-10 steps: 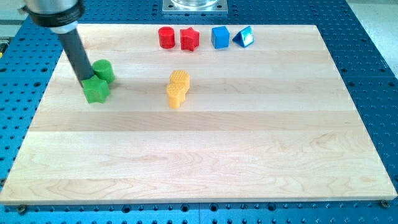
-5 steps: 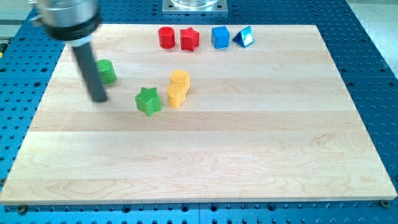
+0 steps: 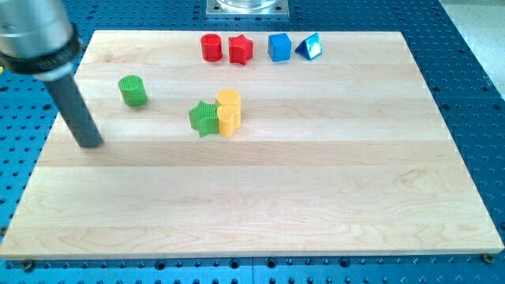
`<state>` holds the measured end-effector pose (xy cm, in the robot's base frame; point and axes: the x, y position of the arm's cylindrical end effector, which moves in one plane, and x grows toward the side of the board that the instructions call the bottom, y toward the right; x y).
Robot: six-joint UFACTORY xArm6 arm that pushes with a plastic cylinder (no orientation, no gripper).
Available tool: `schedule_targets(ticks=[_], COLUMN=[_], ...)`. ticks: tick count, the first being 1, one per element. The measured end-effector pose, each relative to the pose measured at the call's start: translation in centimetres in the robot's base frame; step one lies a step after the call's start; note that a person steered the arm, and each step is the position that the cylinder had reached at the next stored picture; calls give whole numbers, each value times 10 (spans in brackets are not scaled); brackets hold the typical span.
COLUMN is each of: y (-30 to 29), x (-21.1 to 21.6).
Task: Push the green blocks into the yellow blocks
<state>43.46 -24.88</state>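
A green star block (image 3: 204, 118) rests against the left side of two yellow blocks (image 3: 228, 112) that stand close together near the board's middle. A green cylinder block (image 3: 133, 91) stands alone further to the view's left and a little higher. My tip (image 3: 91, 144) is on the board at the view's left, below and to the left of the green cylinder, apart from every block.
A red cylinder (image 3: 211, 47), a red star (image 3: 241, 50), a blue cube (image 3: 279, 46) and a blue triangular block (image 3: 308, 46) stand in a row along the view's top edge of the wooden board (image 3: 268, 189).
The green star has slid right until it touches the yellow blocks. My tip has moved down and to the left, away from both green blocks. The green cylinder has stayed put.
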Motion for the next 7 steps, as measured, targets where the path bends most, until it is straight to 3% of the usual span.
schedule_targets(ticks=[2, 3, 5, 6, 7], y=[59, 55, 179, 158, 236], x=[-77, -94, -56, -86, -114])
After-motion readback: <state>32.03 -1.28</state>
